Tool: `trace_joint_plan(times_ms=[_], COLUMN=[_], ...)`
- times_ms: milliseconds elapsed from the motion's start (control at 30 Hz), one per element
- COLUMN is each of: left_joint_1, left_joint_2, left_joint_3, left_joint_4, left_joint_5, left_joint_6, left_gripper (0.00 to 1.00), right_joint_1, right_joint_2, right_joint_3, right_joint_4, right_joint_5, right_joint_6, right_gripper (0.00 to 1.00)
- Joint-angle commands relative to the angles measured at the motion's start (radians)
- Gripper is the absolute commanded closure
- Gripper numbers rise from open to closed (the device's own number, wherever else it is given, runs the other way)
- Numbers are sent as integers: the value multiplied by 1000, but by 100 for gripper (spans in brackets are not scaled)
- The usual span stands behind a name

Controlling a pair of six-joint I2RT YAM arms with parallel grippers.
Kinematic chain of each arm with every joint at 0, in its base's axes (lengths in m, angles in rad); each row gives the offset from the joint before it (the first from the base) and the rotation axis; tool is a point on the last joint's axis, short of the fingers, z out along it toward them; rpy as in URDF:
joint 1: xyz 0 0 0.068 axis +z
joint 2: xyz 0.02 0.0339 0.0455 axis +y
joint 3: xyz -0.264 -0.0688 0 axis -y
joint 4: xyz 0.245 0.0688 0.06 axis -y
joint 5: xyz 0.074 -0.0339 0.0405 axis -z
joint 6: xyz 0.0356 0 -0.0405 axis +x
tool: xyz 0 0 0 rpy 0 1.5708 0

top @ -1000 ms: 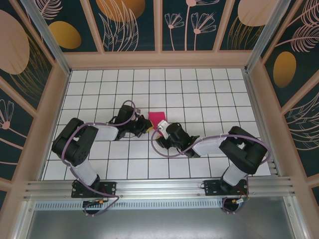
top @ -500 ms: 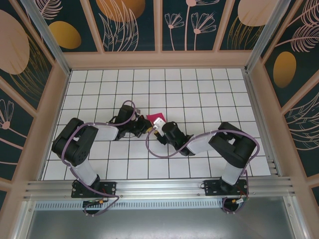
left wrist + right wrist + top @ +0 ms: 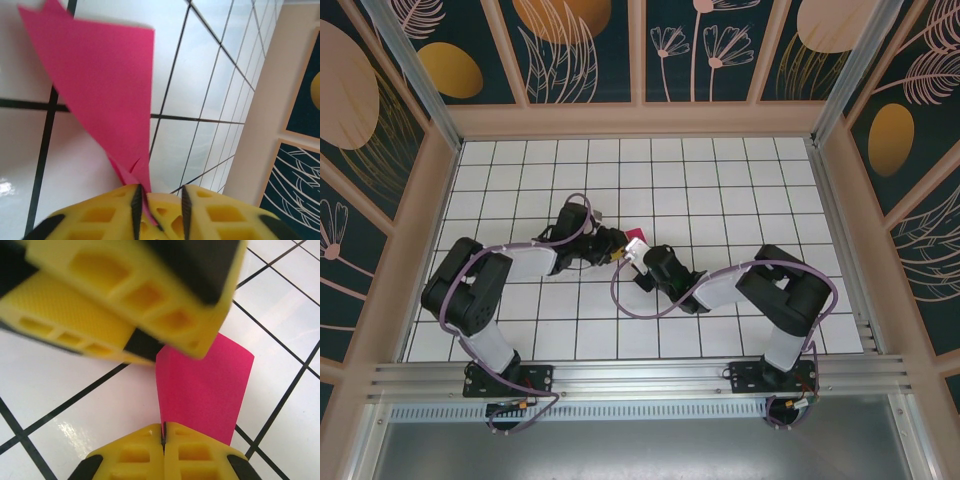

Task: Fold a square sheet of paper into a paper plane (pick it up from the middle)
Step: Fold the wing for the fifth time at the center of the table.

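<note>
Paper [image 3: 205, 385] near the table's [image 3: 720, 180] middle is clamped by the right gripper [image 3: 163, 432]; the left gripper [image 3: 159, 200], jaws slightly apart, straddles its corner.

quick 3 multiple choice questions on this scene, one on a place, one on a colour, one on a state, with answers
1. Where is the pink paper?
A. against the far wall
B. between the left gripper and the right gripper
C. on the metal rail at the near edge

2. What colour are the gripper fingers?
A. yellow
B. blue
C. white

3. How does the right gripper stand?
A. wide open, clear of the paper
B. holding a cup
C. shut on the paper's edge

Answers:
1 B, the top view shows the paper right where the two grippers meet.
2 A, both wrist views show yellow fingers.
3 C, in the right wrist view its fingers meet with no gap, at the paper's edge.
</note>
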Motion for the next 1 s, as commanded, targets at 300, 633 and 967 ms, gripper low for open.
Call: trace_joint_plan(times_ms=[300,633,967], left_joint_1=[146,144,84], left_joint_2=[-138,-191,-160], left_joint_3=[55,-105,-204], left_joint_4=[-120,74,225], left_joint_5=[-100,-58,2], left_joint_6=[135,151,166], left_gripper=[47,43,47], right_joint_1=[-74,-194,-252], right_joint_2=[-44,-55,-42], right_joint_3=[-27,-34,-42], right_joint_4=[51,100,136], right_joint_5=[-256,-469,-538], right_joint_6=[190,494,687], right_gripper=[100,100,100])
